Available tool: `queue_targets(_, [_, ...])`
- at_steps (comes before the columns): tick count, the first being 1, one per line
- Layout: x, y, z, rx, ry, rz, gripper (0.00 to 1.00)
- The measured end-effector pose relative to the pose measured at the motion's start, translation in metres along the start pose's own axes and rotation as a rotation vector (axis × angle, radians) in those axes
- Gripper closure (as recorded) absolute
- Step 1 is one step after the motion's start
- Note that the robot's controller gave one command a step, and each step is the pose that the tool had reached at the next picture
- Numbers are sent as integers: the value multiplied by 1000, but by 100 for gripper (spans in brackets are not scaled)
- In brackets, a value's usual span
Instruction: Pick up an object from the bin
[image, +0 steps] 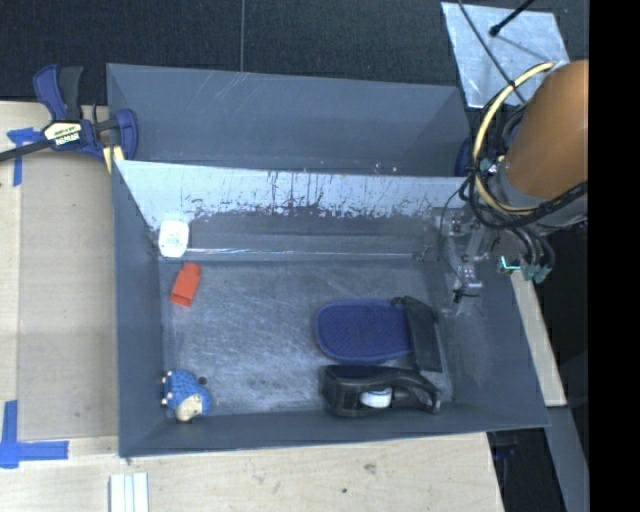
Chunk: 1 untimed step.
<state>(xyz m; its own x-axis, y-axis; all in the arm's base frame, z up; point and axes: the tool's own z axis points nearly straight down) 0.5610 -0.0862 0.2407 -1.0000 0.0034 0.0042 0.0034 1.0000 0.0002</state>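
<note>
- The claw (466, 285) hangs low inside the grey bin (300, 120), up and to the right of the blue oval pad (358, 330) and close to the bin's right wall.
- Whether the claw is apart or together cannot be told; nothing is seen in its grip.
- Below the claw is bare bin floor. The nearest thing is a black flat piece (425, 340) that lies touching the blue oval pad's right edge, just down and left of the claw.
- A black curved thing with a white spot in it (380, 392) lies just below the blue oval pad, touching or almost touching the black flat piece.
- An orange block (185, 284) lies well left of the blue oval pad and a little higher.
- A small white thing (173, 237) sits above the orange block, far up and left of the pad, at the back wall's foot.
- A small blue and white toy (184, 395) lies far left of the pad and lower, in the near left corner.
- The arm's orange cover (550, 130) and looped cables stand above and right of the pad, over the bin's right rim.
</note>
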Motion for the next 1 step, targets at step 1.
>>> queue_targets(1, [40, 89, 164, -7, -46, 414, 0])
